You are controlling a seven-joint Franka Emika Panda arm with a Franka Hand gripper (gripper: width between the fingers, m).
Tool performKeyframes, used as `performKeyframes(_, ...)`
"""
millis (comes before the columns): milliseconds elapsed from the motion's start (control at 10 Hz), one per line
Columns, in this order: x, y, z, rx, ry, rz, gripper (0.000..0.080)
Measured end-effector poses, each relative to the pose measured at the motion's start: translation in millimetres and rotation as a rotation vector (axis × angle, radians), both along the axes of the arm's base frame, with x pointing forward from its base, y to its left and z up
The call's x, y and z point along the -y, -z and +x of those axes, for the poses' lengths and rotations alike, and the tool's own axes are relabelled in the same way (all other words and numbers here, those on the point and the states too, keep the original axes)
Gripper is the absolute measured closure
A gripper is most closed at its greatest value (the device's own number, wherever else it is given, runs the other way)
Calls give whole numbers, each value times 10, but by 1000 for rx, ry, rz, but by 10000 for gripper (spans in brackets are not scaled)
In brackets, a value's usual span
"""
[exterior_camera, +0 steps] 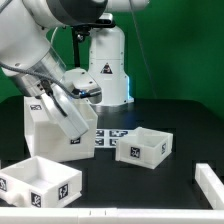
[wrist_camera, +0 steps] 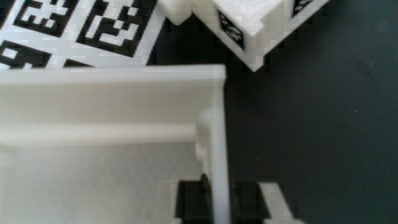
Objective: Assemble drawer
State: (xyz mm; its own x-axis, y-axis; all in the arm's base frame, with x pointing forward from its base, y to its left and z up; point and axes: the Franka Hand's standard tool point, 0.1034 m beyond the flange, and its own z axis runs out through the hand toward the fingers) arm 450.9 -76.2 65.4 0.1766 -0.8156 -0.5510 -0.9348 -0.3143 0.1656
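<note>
The white cube-shaped casing [exterior_camera: 45, 130] stands on the black table at the exterior view's left. My gripper [exterior_camera: 78, 124] reaches down over its right side. In the wrist view the gripper [wrist_camera: 222, 205] straddles the casing's [wrist_camera: 107, 100] thin side wall, with a dark pad pressed on each face, so it is shut on that wall. One open-top tray [exterior_camera: 143, 147] sits right of centre and also shows in the wrist view [wrist_camera: 249, 25]. The second tray [exterior_camera: 40, 181] lies at the front left, below the casing.
The marker board [exterior_camera: 110, 135] lies flat between the casing and the right tray, and shows in the wrist view [wrist_camera: 80, 30]. A white rail [exterior_camera: 130, 211] runs along the front edge. A white block [exterior_camera: 210, 181] sits at the far right. The robot's base [exterior_camera: 105, 65] stands behind.
</note>
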Motion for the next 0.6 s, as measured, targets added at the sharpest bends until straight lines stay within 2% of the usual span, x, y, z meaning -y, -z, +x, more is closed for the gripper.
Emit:
performKeyframes(200,57,-6,10,20,-22,10,765)
performKeyframes(500,44,-1,10,19,-25,10,738)
performKeyframes(600,44,0,9,19,-25,10,521)
